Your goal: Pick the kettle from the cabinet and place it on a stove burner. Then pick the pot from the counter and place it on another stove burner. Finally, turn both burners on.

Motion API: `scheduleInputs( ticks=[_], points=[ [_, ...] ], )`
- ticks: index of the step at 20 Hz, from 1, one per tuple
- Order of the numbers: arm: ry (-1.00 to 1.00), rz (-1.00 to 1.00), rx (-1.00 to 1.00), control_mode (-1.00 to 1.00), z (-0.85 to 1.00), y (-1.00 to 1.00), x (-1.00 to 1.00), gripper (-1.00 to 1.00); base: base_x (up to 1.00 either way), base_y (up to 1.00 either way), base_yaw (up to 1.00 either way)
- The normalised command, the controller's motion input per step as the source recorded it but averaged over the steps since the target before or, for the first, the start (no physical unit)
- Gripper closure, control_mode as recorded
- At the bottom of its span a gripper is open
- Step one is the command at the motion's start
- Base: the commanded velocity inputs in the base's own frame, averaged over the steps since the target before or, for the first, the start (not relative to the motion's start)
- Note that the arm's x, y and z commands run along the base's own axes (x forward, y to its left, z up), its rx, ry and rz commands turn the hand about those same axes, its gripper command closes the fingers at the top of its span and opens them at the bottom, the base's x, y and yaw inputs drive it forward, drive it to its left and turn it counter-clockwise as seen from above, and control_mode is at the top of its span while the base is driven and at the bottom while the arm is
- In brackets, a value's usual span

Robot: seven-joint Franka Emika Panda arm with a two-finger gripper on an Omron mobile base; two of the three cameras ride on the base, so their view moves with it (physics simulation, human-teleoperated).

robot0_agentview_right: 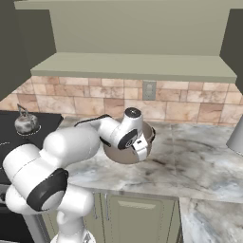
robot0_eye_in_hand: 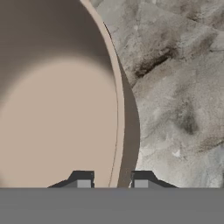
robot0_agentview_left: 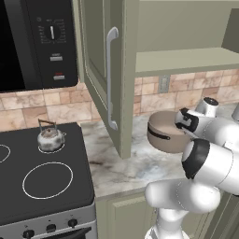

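Fingers (robot0_eye_in_hand: 110, 181) of ours sit astride the pot (robot0_eye_in_hand: 57, 113) rim in the hand view: one tip inside over the beige floor, the other outside the brown wall, a narrow gap between them with the rim in it. We cannot tell whether the pads press the metal yet.

From the left base view our arm reaches from 4 o'clock toward the pot (robot0_agentview_left: 164, 133), which stands on the marbled bench (robot0_agentview_left: 123, 165) right of the open cabinet door (robot0_agentview_left: 105, 70), its dark loop handle facing us. Our hand covers the pot's 3 o'clock side. In the right base view the hand hangs over the pot (robot0_agentview_right: 124, 153) at centre, with bare bench (robot0_agentview_right: 190, 161) spreading toward 3 o'clock.

We see the kettle (robot0_agentview_left: 50, 138) already on the stove (robot0_agentview_left: 42, 172), sitting on the far right burner (robot0_agentview_left: 50, 149), wire handle upright. At its 6 o'clock lies the near burner (robot0_agentview_left: 47, 180), a white ring. The kettle (robot0_agentview_right: 26, 122) shows at 9 o'clock in the right base view.
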Motion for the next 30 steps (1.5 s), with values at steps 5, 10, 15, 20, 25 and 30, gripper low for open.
scheduleInputs(
  ticks=[5,10,15,20,25,30],
  points=[
    [-0.12,-0.04,0.00,-1.00,0.24,0.00,-0.27,1.00,0.00,0.00,0.00],
    [-0.14,-0.03,0.00,-1.00,0.27,0.00,-0.33,1.00,0.00,0.00,0.00],
    [-0.12,-0.03,0.00,-1.00,0.20,0.00,-0.32,1.00,0.00,0.00,0.00],
    [-0.08,0.00,0.00,-1.00,0.16,0.00,-0.27,1.00,0.00,0.00,0.00],
    [-0.03,0.00,0.00,-1.00,0.21,0.00,-0.21,1.00,0.00,0.00,0.00],
    [-0.02,0.00,0.00,-1.00,0.23,0.00,-0.10,1.00,0.00,0.00,0.00]
  ],
)
